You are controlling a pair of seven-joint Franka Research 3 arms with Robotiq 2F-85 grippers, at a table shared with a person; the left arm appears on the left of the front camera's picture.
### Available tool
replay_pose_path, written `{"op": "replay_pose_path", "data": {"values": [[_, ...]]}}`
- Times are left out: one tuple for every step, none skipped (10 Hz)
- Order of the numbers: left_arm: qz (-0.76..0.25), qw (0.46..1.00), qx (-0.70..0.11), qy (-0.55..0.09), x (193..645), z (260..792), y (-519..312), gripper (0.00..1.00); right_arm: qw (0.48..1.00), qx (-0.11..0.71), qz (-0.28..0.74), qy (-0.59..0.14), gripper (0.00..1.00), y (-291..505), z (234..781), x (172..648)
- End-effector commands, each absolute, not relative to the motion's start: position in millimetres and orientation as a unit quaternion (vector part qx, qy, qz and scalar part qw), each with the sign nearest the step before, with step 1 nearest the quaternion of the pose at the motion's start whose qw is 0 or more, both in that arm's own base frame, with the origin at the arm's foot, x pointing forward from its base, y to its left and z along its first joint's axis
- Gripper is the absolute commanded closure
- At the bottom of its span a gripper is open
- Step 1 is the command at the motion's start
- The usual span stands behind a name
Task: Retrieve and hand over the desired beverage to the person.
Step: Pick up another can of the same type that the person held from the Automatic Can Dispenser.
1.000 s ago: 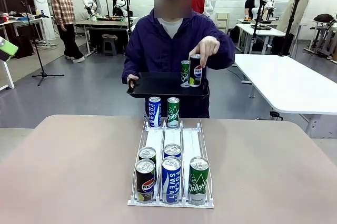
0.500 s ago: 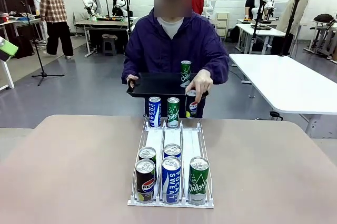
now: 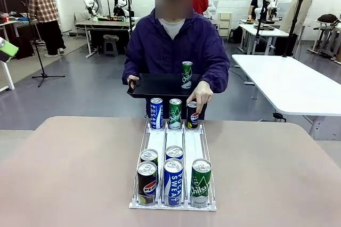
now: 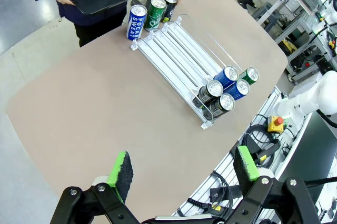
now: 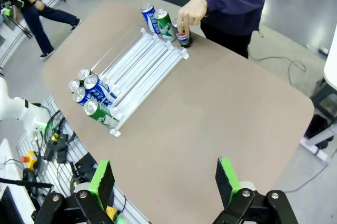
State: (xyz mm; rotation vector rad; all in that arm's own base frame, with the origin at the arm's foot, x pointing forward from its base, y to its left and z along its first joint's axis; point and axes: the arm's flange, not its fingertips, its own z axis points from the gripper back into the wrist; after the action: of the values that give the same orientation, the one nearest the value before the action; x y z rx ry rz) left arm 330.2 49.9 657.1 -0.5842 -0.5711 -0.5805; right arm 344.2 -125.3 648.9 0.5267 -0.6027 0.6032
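Evidently setup: the person's hand (image 3: 201, 95) stands a Pepsi can (image 3: 192, 116) at the rack's (image 3: 192, 147) far end. Both the left tool (image 4: 182, 166) and right tool (image 5: 164, 180) gape empty, awaiting a chosen drink.

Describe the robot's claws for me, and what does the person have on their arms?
Both the left gripper and the right gripper have two black, angular fingers tipped with bright green pads. The person wears a dark purple-navy jacket with long sleeves.
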Motion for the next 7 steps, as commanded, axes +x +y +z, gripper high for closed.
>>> {"op": "replay_pose_path", "data": {"values": [[-0.284, 0.873, -0.282, -0.277, 330.3, 657.9, 51.5, 0.0, 0.873, 0.258, 0.294, -0.292, 0.0, -124.3, 649.3, 346.0], [-0.284, 0.873, -0.282, -0.277, 330.3, 657.9, 51.5, 0.0, 0.873, 0.258, 0.294, -0.292, 0.0, -124.3, 649.3, 346.0], [-0.284, 0.873, -0.282, -0.277, 330.3, 657.9, 51.5, 0.0, 0.873, 0.258, 0.294, -0.292, 0.0, -124.3, 649.3, 346.0], [-0.284, 0.873, -0.282, -0.277, 330.3, 657.9, 51.5, 0.0, 0.873, 0.258, 0.294, -0.292, 0.0, -124.3, 649.3, 346.0], [-0.284, 0.873, -0.282, -0.277, 330.3, 657.9, 51.5, 0.0, 0.873, 0.258, 0.294, -0.292, 0.0, -124.3, 649.3, 346.0], [-0.278, 0.877, -0.28, -0.274, 330.2, 657.1, 49.9, 0.0, 0.873, 0.258, 0.294, -0.292, 0.0, -124.3, 649.3, 346.0], [-0.304, 0.881, -0.257, -0.256, 329.6, 659.5, 29.9, 0.0, 0.873, 0.258, 0.294, -0.292, 0.0, -124.3, 649.3, 346.0]]}}
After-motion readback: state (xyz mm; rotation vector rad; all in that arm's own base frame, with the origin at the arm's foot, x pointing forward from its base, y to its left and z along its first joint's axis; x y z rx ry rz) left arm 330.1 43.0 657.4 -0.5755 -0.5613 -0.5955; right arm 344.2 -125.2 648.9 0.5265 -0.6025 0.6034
